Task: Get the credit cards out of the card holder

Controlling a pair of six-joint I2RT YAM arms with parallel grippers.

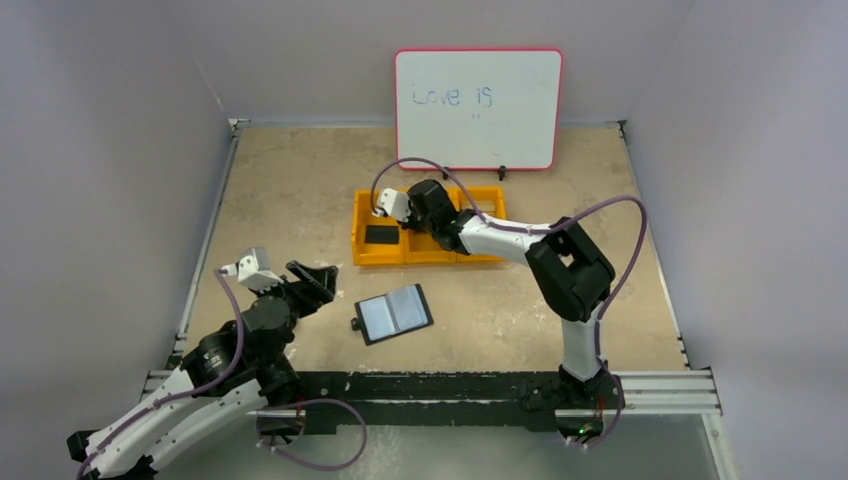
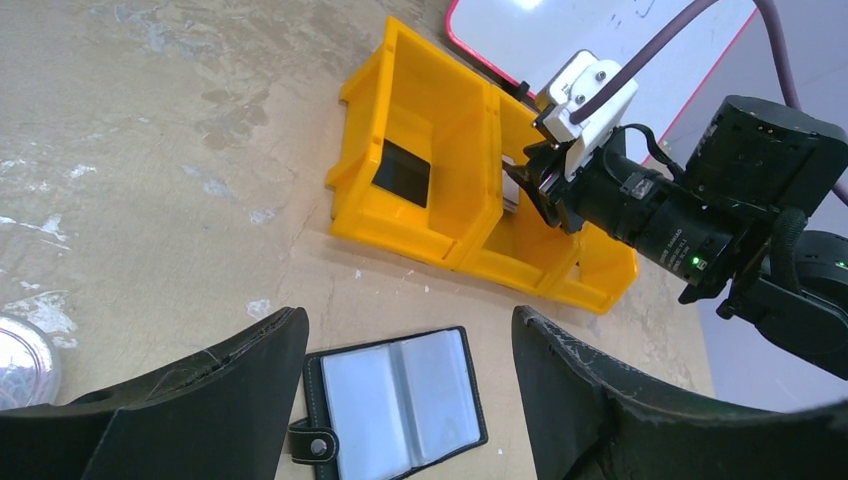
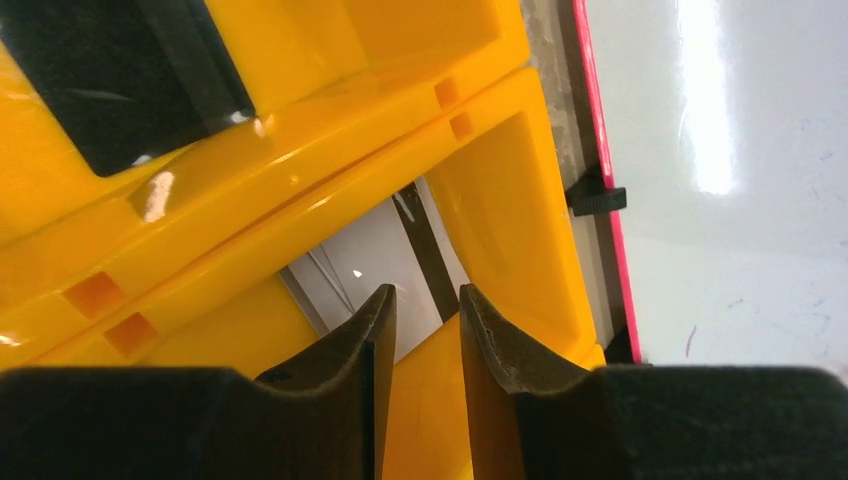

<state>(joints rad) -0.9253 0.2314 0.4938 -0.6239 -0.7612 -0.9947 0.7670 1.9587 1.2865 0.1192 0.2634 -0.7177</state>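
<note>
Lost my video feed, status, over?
Left gripper open beside card holder, lying open. Right gripper open over middle compartment of yellow tray; credit card inside. Nothing blocking.

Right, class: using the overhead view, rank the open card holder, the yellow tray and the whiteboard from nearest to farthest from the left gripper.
1. card holder: lying open on the table, just right of the left gripper.
2. yellow tray: farther back, around mid-table.
3. whiteboard: standing at the table's far edge.
</note>
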